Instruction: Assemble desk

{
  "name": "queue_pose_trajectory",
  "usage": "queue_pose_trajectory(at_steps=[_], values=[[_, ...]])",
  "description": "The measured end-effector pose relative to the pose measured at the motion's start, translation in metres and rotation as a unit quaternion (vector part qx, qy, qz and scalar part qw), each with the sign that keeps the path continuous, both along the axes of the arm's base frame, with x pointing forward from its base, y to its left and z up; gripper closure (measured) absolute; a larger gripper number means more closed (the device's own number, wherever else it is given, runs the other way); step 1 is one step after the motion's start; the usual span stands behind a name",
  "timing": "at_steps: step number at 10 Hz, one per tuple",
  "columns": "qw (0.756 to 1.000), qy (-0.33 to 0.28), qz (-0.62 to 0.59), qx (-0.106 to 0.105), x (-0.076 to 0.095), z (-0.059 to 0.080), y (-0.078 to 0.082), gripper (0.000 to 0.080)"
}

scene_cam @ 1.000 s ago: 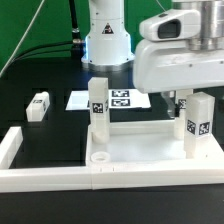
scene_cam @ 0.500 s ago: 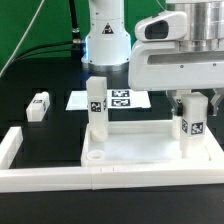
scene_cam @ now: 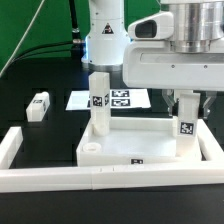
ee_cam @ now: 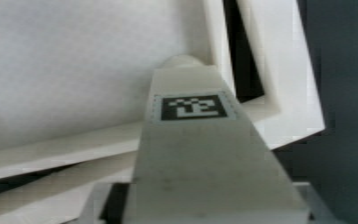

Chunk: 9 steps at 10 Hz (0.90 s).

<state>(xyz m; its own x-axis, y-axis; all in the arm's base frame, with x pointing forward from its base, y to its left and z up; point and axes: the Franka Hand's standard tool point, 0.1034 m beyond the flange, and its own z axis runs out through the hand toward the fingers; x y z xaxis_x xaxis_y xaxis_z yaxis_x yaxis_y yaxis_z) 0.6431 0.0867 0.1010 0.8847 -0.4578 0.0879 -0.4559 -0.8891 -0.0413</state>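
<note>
Holding one leg (scene_cam: 187, 128) upright at the tabletop (scene_cam: 130, 148) corner on the exterior view's right, fingers (scene_cam: 177, 100) clamped on it. A second leg (scene_cam: 99, 98) stands at a far corner. Risk: tabletop lies loose on the worktop (scene_cam: 45, 135); an off-centre push may shift it, jamming the leg askew.

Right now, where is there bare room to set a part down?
Freest: the black table between the loose leg, the border frame and the tabletop. The tabletop's floor between the standing leg and the gripped leg is also bare. Crowded on the exterior view's right, where the hand holds that leg.
</note>
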Motion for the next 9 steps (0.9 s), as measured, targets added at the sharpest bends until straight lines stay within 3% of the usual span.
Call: queue_pose_trajectory(at_steps=[3,6,7,8,9], values=[[0.997,0.001,-0.079,-0.009,0.0,0.0,-0.015,0.0509],[0.997,0.001,-0.08,-0.01,0.0,0.0,-0.017,0.0509],[0.997,0.0,-0.081,-0.009,0.001,0.002,-0.017,0.0314],[0.996,0.004,-0.084,-0.001,0.003,0.02,-0.018,0.0191],[0.997,-0.001,-0.073,0.008,0.006,0.042,-0.023,0.0191]])
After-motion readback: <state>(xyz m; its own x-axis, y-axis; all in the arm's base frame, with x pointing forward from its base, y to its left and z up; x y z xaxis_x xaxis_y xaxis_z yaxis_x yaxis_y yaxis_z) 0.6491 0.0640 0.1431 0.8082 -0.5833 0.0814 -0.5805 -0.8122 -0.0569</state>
